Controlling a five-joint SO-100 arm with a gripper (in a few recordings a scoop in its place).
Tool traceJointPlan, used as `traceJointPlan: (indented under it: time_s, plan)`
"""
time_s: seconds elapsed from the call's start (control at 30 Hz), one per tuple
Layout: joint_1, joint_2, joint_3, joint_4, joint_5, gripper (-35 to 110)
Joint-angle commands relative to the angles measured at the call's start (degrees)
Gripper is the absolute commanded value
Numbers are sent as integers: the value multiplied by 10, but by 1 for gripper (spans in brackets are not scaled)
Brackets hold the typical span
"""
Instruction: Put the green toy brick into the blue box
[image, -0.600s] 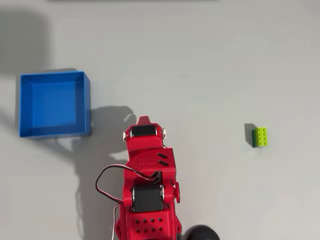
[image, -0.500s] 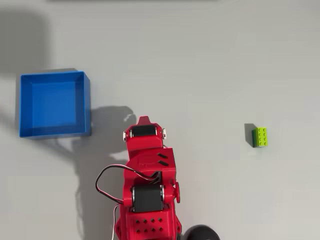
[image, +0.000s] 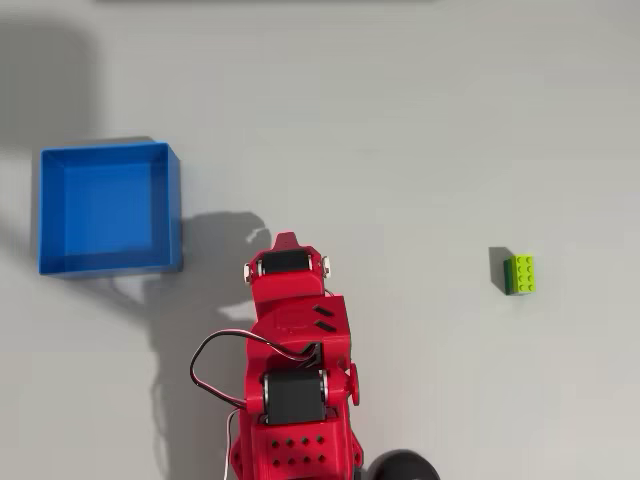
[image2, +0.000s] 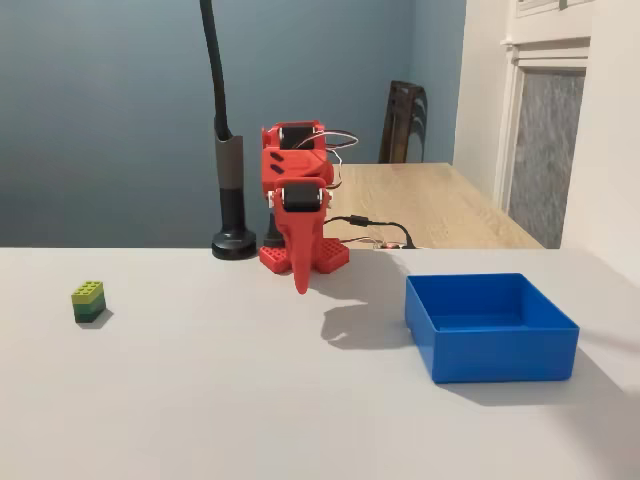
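Overhead view: the blue box (image: 108, 208) is seen empty at the left, the red arm's end effector (image: 288, 243) folded at centre, seemingly closed and empty, and the green toy brick (image: 520, 274) untouched on the tabletop (image: 420, 140), well apart at right; nothing is judged done.

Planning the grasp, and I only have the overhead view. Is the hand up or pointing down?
Observer: In the fixed view the hand points down at a slant in front of the arm's base, with no gap showing between its fingers.
Operator: Is the brick one plain piece?
Observer: From the side the brick shows two layers, lime on top and darker green underneath.
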Motion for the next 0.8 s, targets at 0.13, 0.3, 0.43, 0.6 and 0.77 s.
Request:
traceJointPlan:
  time_s: [0.13, 0.3, 0.43, 0.6, 0.77]
  plan:
    - [-9, 8, -12, -18, -13, 0]
    - [-11, 6, -30, -18, -24, 0]
    - [-11, 4, -44, -18, -23, 0]
    - [-11, 4, -71, -18, -17, 0]
    - [-4, -29, -105, -13, -16, 0]
